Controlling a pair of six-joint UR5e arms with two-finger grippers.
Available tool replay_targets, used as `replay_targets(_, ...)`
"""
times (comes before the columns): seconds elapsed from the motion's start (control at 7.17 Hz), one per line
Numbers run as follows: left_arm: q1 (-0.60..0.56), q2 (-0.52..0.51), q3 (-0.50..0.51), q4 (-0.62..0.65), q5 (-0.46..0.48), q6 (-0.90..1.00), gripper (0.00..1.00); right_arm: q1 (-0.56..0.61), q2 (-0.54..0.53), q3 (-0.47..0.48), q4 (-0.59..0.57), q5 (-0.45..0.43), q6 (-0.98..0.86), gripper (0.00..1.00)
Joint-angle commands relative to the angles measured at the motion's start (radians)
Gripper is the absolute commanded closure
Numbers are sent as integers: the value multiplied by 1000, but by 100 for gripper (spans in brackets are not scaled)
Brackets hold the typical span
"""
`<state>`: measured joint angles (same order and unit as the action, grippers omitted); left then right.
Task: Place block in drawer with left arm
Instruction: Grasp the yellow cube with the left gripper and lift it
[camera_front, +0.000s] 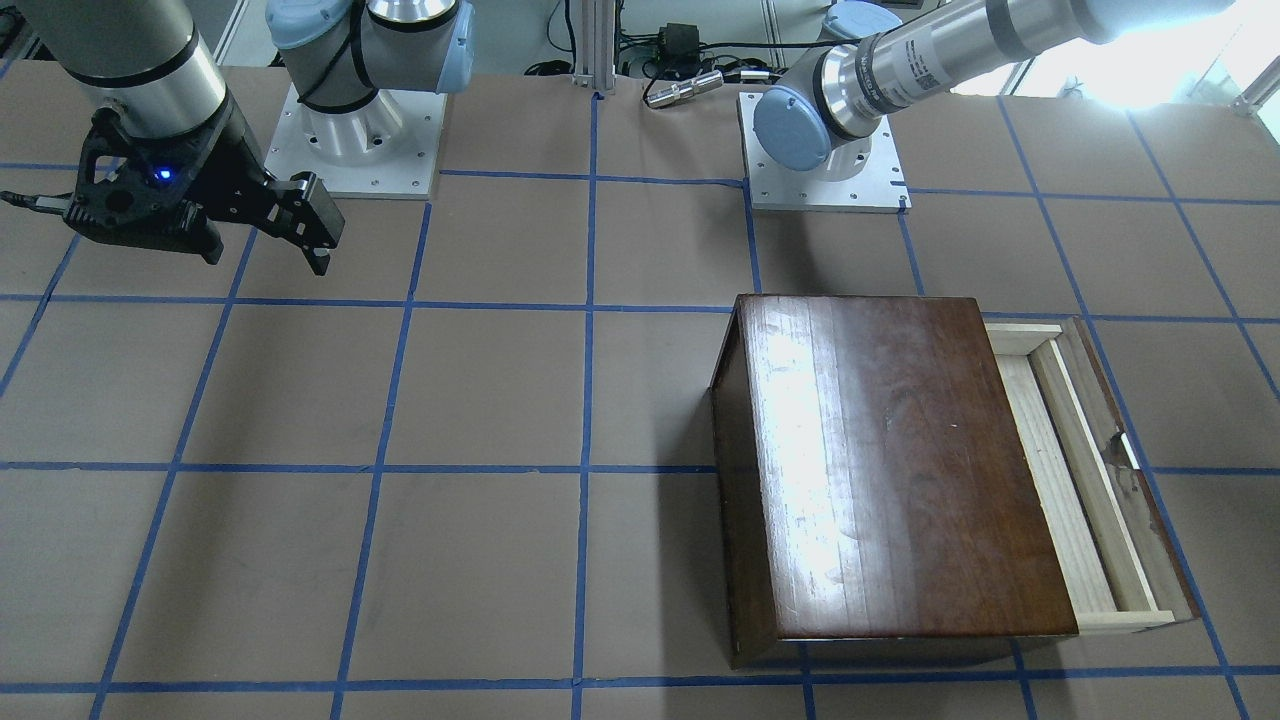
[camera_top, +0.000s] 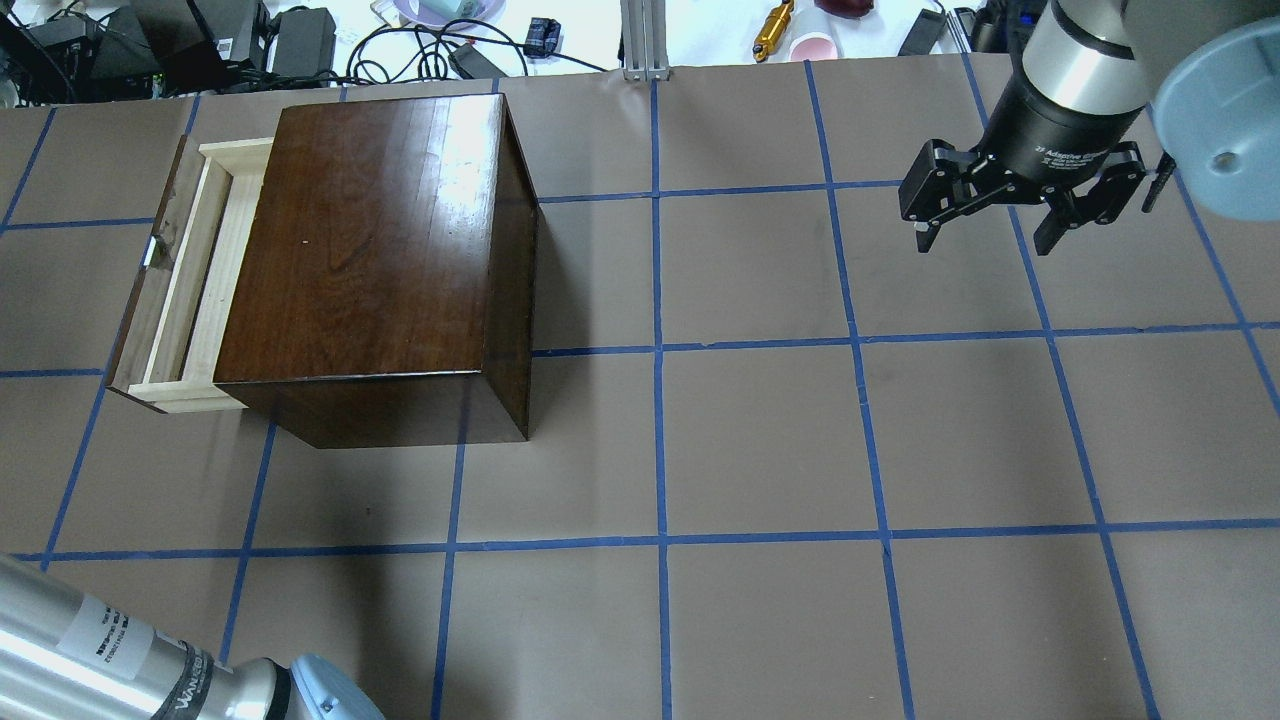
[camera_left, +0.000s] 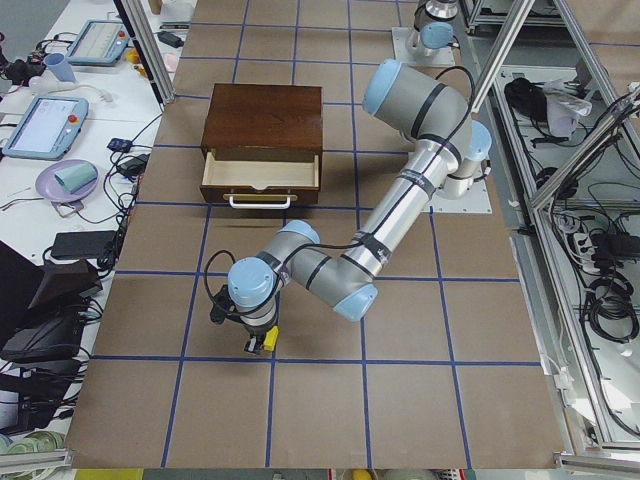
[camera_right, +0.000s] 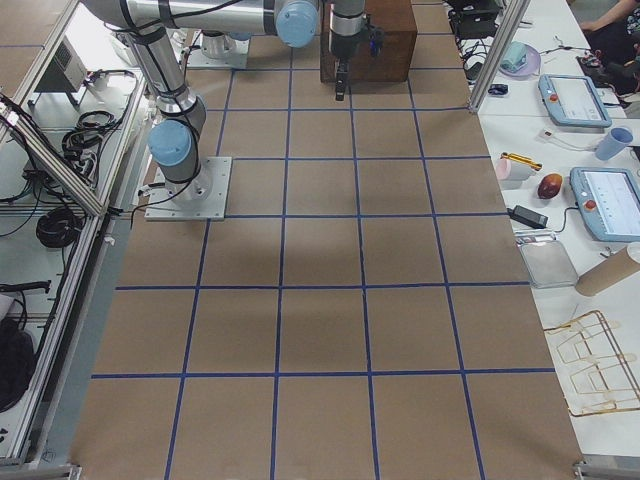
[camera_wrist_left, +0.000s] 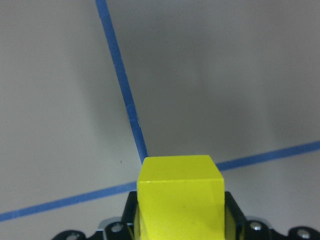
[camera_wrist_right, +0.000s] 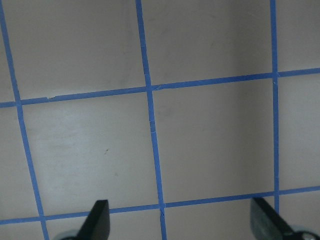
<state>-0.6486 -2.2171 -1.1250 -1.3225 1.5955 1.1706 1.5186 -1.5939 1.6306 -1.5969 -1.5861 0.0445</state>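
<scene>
Block (camera_wrist_left: 180, 192) sits pinched in the left gripper (camera_left: 260, 344), over the bench (camera_left: 320, 410) and well apart from the drawer (camera_left: 260, 170), which is pulled out of its cabinet (camera_left: 264, 115). The right gripper (camera_top: 985, 235) hangs with fingers spread.

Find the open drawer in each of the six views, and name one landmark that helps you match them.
Front-facing: drawer centre right, jutting from the right of the cabinet.
Overhead: drawer upper left, at the cabinet's left side.
Exterior left: drawer upper centre-left, open toward the camera.
Exterior right: not visible; only the cabinet shows at the top edge.
Left wrist: not in it.
Right wrist: not in it.
Shared landmark: the dark-brown cabinet.
</scene>
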Motion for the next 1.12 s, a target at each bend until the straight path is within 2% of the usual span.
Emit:
replay_targets(0.0,-40,132,-69,-72,6,-25,66,0,0,0,0,0,0,0)
replay_targets(0.28,-106,244,-158,-113,3,-147,66,0,0,0,0,0,0,0)
replay_targets(0.56,-216,336,-211,-165,-2,-370,66,0,0,0,0,0,0,0)
replay_targets(0.98,-423,399,-266,-207,-6,-696,67,0,0,0,0,0,0,0)
